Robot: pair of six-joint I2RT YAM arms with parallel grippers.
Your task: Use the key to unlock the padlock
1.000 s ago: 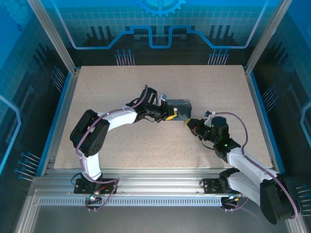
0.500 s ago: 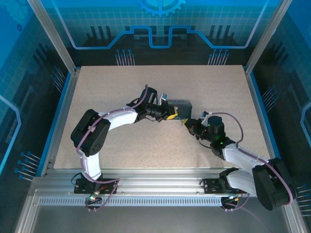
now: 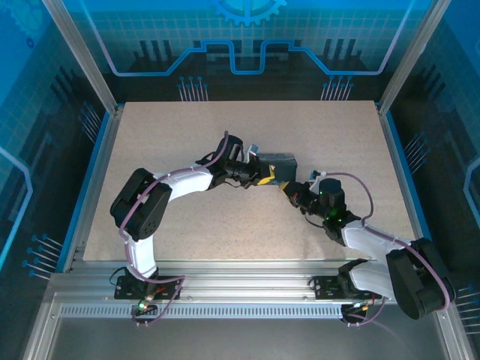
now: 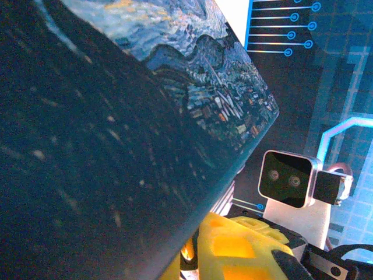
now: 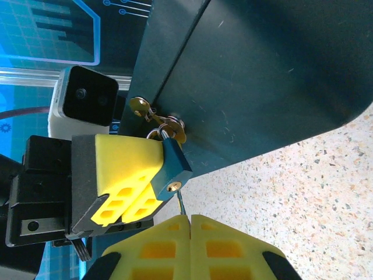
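Our right gripper (image 5: 189, 219) is clenched on the key (image 5: 181, 204), whose thin blade reaches up to the underside of the blue padlock (image 5: 176, 165). The padlock hangs on the front of a dark box (image 5: 262, 76) that is held above the speckled table (image 5: 309, 192). A yellow finger (image 5: 125, 172) of our left gripper (image 3: 268, 178) lies against the padlock's side. That gripper is clamped.

The key (image 5: 181, 204) shows only a thin shaft, its head hidden inside the right gripper (image 5: 190, 219).
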